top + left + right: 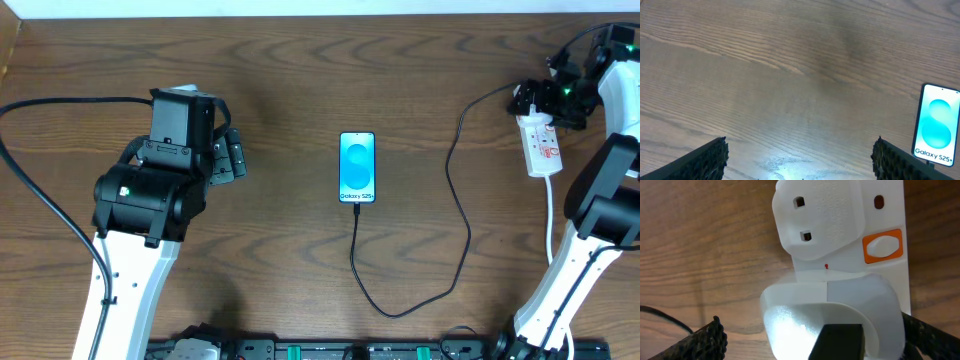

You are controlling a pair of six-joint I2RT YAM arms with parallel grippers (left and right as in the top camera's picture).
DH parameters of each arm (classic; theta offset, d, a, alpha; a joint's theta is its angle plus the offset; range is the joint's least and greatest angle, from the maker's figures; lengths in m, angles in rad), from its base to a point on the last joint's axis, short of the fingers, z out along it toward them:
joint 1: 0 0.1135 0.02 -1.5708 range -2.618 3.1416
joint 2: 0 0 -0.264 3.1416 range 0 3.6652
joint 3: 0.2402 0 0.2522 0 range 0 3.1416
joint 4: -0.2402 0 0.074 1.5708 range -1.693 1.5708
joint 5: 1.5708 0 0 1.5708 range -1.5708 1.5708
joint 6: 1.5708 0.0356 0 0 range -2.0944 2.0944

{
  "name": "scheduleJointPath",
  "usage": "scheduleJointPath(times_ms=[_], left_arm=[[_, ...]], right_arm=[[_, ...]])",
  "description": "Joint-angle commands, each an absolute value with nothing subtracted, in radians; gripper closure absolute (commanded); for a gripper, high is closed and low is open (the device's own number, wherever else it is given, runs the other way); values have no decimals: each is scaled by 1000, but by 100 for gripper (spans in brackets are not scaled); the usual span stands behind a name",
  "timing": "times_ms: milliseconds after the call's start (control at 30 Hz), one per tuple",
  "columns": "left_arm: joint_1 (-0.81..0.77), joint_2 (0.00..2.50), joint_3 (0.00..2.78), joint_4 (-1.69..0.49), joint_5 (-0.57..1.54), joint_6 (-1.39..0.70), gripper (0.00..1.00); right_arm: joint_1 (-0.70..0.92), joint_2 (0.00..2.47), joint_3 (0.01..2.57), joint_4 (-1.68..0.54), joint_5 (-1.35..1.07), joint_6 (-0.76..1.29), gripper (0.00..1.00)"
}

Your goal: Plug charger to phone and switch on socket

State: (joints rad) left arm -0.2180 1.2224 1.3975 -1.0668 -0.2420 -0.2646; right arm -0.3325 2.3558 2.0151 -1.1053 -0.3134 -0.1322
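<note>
Overhead, the wooden table [280, 60] fills the view, with the phone [357, 167] lying face up near its middle, screen lit blue. The left arm [140, 200] stands well to the left of the phone. The left gripper [228, 155] points toward the phone but is well apart from it. In the left wrist view its fingers [710, 160] are spread wide over bare wood with nothing between them, and the phone [935, 125] shows at the right edge.

The right arm [600, 200] rises far right of the phone. The charger [465, 230] starts at the phone's bottom edge, loops toward the near edge, then climbs on the phone's right to the socket [543, 145], which lies far right of the phone. A white cord [549, 205] trails from the socket.

The right gripper [535, 100] is at the socket's far end. In the right wrist view its fingers [707, 340] stand wide apart on either side of the white plug [830, 315], the left one clear of it. An orange-framed switch [882, 246] sits beside an empty outlet; its setting cannot be told.
</note>
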Motion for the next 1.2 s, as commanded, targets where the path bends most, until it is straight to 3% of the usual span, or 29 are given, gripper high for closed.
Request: scheduleJointPath(times_ms=[0,1167], left_arm=[[-219,1223,1403,-1069,-251,-259,8],[-219,1223,1403,-1069,-251,-259,8]], right_arm=[[-296,2373,2007,-1108,-342,-128,1],[-327,2373,2080,-1170,-318,-136,1]])
